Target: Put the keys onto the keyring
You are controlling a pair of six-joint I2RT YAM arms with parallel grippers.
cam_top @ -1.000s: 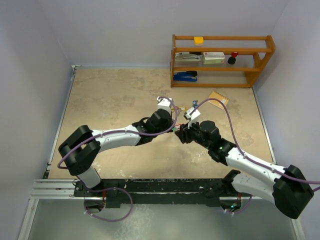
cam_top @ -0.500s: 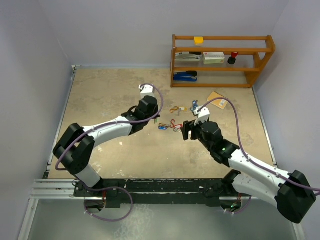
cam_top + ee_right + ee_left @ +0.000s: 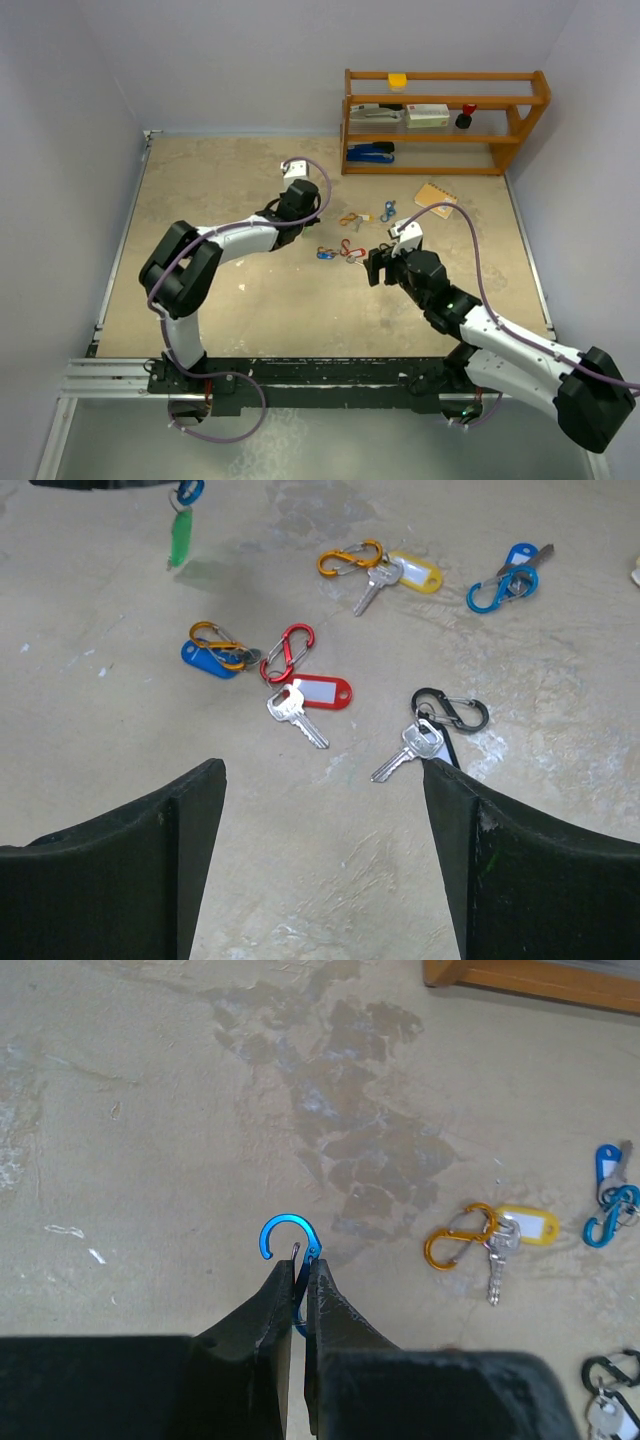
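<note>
Arms have parted: left fingers (image 3: 270, 1310) stay clamped on the blue clip (image 3: 287, 1238), green tag (image 3: 180, 535) dangling upper left, right fingers (image 3: 190, 810) now wide and empty over the keys (image 3: 297, 712) at the centre of the table (image 3: 230, 300), so the handoff looks done.

Desk (image 3: 220, 190): beige top, mottled, with darker stained patches; enclosed on three sides.
Walls (image 3: 230, 60): plain, pale grey-lilac, evenly lit, no hard shadows.
Wooden shelf rack (image 3: 500, 76): orange-brown, two tiers, at the desk's far right corner against the far wall.
Aluminium rail (image 3: 100, 380): runs along the desk's near edge.
</note>
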